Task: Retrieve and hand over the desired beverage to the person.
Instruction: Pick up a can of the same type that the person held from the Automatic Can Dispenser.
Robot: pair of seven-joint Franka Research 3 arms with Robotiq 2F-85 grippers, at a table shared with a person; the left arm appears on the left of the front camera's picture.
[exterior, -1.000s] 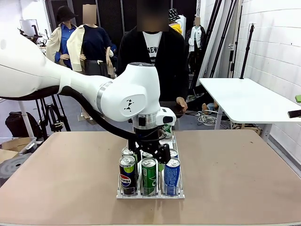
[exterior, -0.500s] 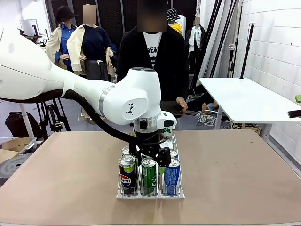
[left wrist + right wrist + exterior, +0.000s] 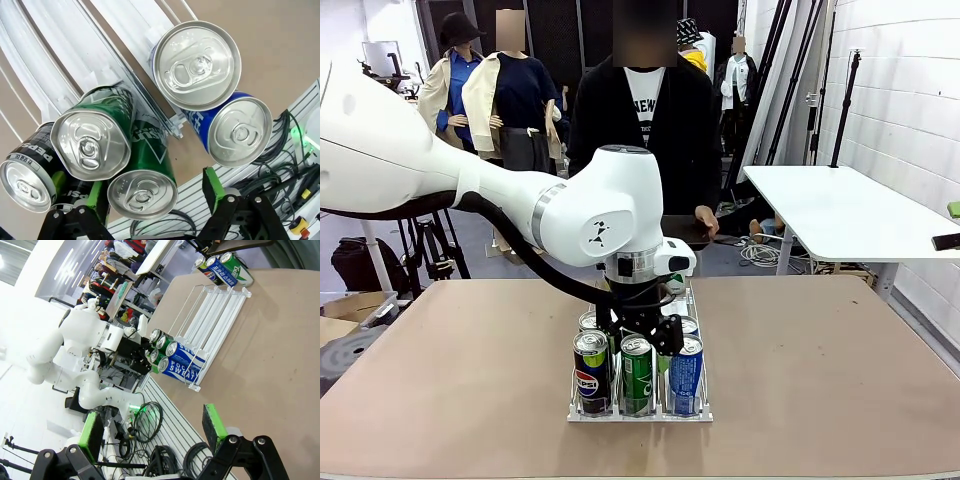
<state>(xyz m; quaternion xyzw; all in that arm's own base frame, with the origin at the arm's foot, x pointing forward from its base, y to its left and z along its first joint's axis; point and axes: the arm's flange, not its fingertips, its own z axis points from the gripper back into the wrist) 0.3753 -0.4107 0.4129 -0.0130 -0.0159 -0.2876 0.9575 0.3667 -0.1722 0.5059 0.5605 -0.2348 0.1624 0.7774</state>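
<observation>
Now, low in the middle of the left wrist view, the green can (image 3: 142, 194) stands upright, top up, between the wide jaws of your left gripper (image 3: 152, 189); your right gripper (image 3: 152, 430), wide and empty, is far off.

Front row of the rack (image 3: 640, 416) holds one Pepsi can (image 3: 590, 374), one green can (image 3: 637, 376), one blue can (image 3: 685, 376).

Across the table (image 3: 820, 350) from me the person (image 3: 645, 110) stands upright in a long black open jacket over a white lettered T-shirt. The cans stand upright in a clear rack (image 3: 640, 415) at mid-table: a black Pepsi can (image 3: 590, 372), a green can (image 3: 637, 373) and a blue can (image 3: 685, 373) in front, more behind.
</observation>
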